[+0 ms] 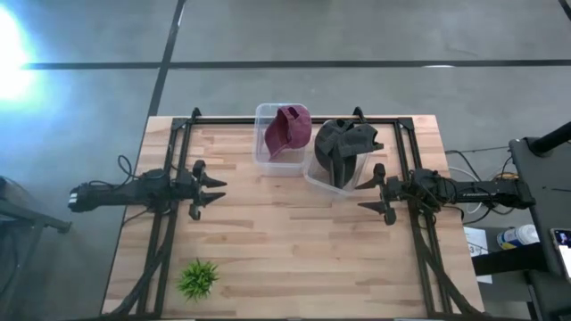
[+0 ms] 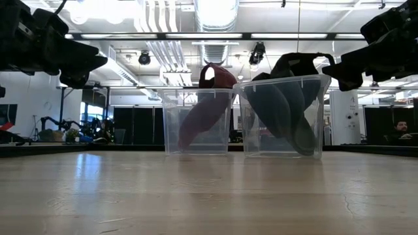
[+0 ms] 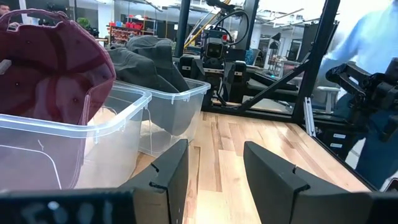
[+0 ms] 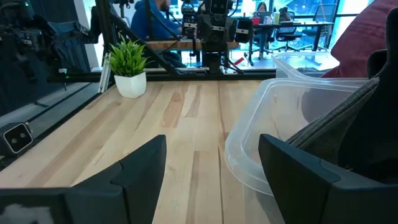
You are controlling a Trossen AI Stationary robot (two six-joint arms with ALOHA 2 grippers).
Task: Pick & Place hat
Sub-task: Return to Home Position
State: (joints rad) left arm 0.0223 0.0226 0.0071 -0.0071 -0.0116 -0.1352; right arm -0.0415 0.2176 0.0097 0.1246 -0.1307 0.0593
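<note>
A maroon cap (image 1: pixel 287 131) stands partly inside a clear plastic bin (image 1: pixel 279 160) at the table's far middle, its crown above the rim (image 2: pixel 215 75). A dark grey cap (image 1: pixel 344 143) sits the same way in a second clear bin (image 1: pixel 337 174) to the right (image 2: pixel 290 98). My left gripper (image 1: pixel 211 192) is open above the table's left side, fingers pointing toward the bins (image 3: pixel 214 171). My right gripper (image 1: pixel 375 194) is open at the right side, just near of the grey cap's bin (image 4: pixel 211 168). Neither touches anything.
A small green plant in a white pot (image 1: pixel 197 278) stands near the table's near-left corner (image 4: pixel 129 68). Black frame rails (image 1: pixel 169 214) run along both table sides. Bare wood (image 1: pixel 294 241) lies between the grippers and toward the near edge. People show in the room beyond.
</note>
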